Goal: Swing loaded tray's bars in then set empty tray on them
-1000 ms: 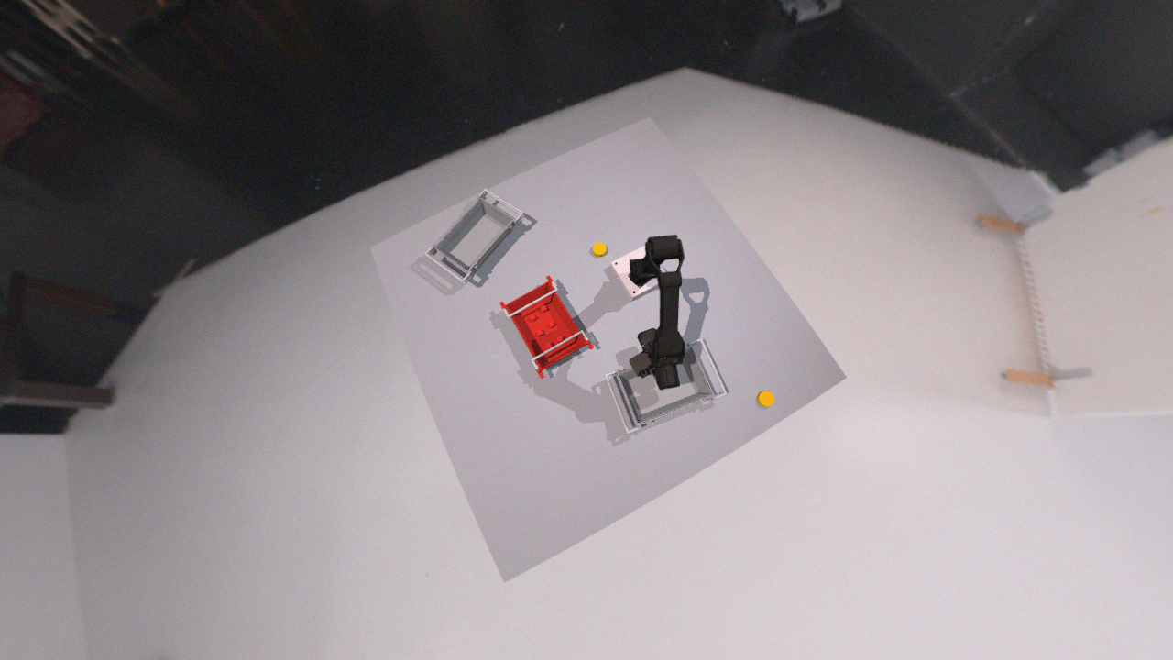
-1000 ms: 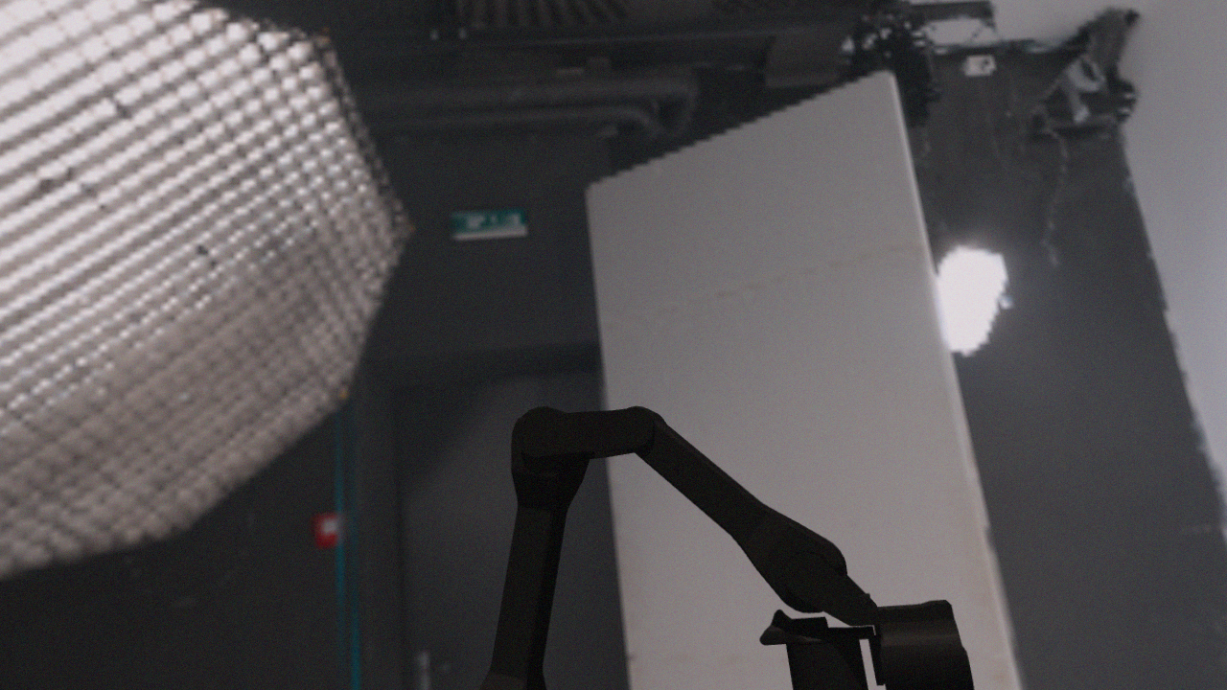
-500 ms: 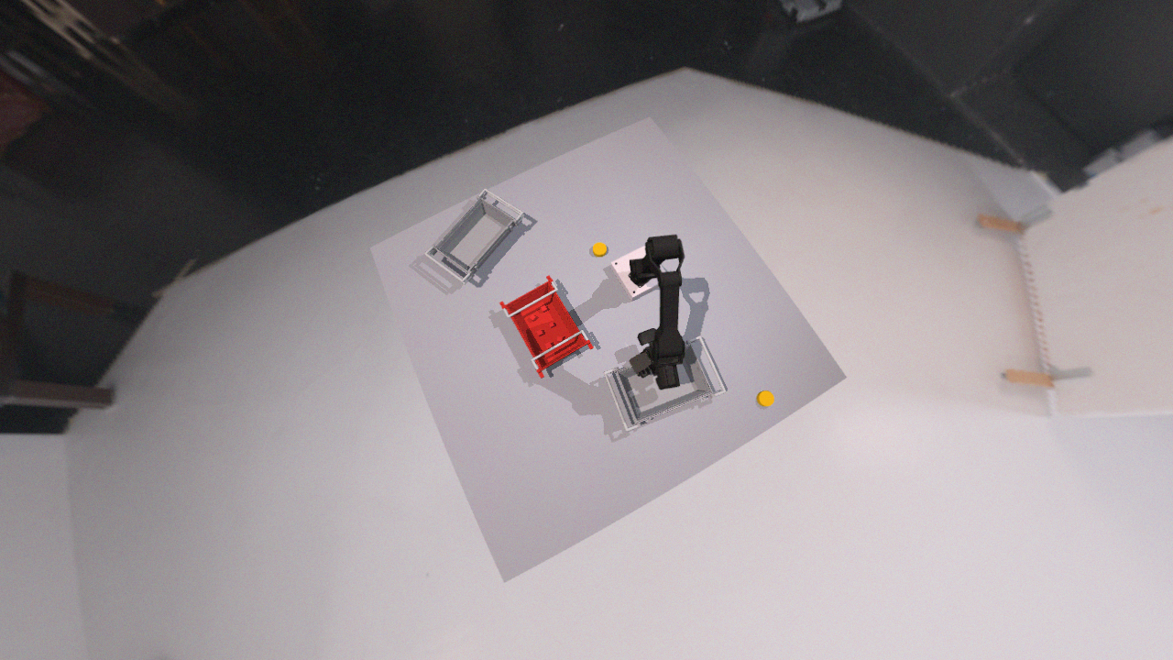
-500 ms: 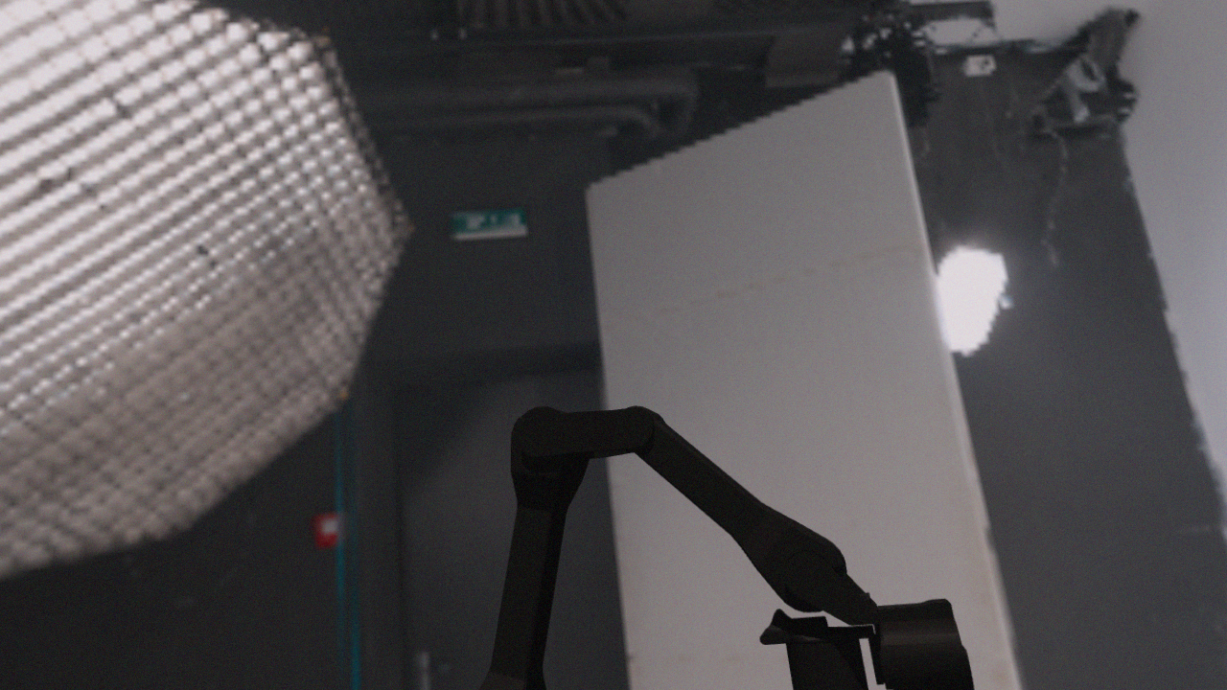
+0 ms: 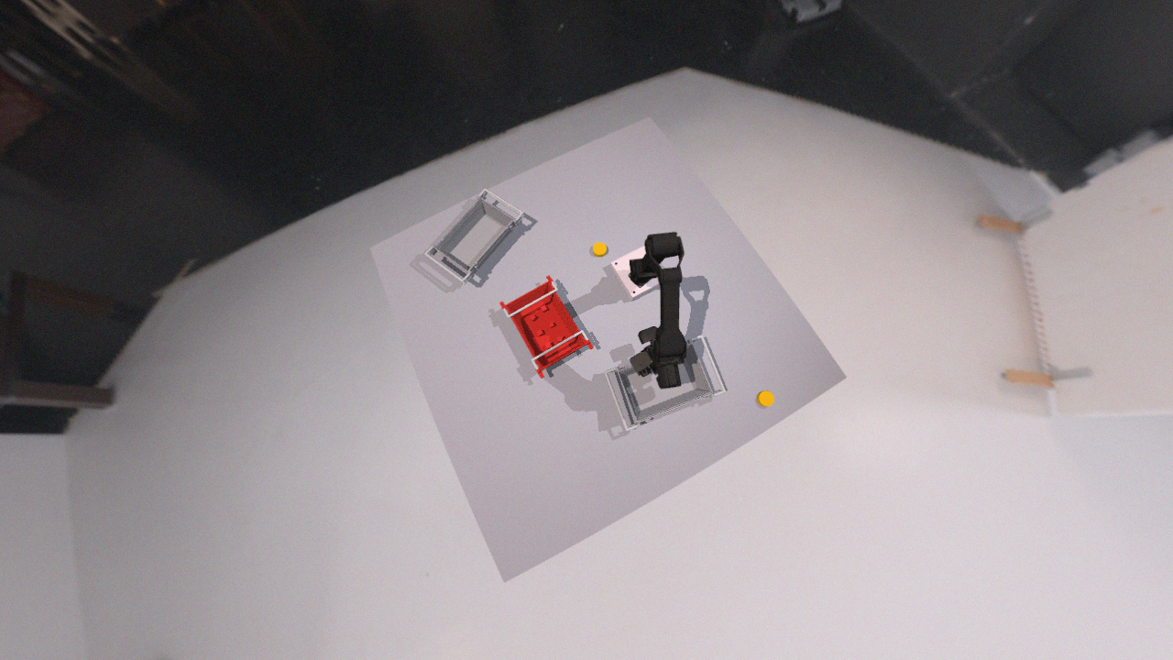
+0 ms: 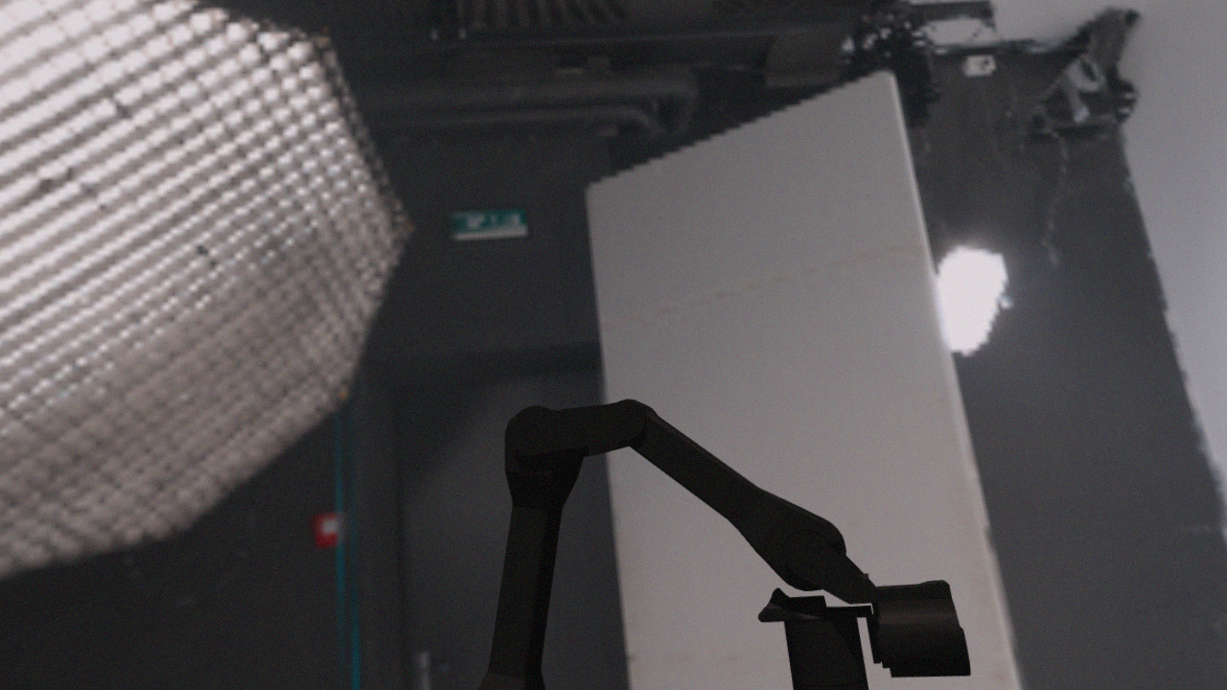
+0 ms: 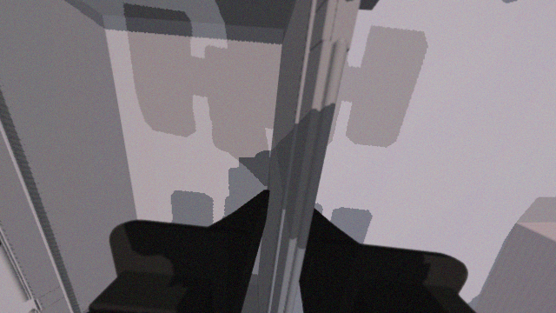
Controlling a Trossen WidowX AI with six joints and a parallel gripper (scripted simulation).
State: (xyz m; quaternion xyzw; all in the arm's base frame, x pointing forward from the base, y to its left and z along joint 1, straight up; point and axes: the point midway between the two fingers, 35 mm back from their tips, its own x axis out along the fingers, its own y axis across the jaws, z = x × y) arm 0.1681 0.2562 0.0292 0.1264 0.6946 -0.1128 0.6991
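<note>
Gripping one wall of one gray tray (image 5: 677, 406) (image 7: 300, 143) with one pincer (image 5: 663, 368) (image 7: 280, 196); spanning one red tray (image 5: 519, 329) with two bars (image 5: 531, 301); resting two yellow discs (image 5: 599, 248) on the desk (image 5: 524, 492).

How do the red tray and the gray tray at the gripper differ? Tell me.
The red tray holds small blocks; the gray tray shows none. The red tray's bars lie across its top; the gray tray's swing outward. The gripper clamps the gray tray's wall, not the red one's.

No text is legible; a green sign (image 6: 488, 223) on the dark wall bears white marks (too blurred to make out).
</note>
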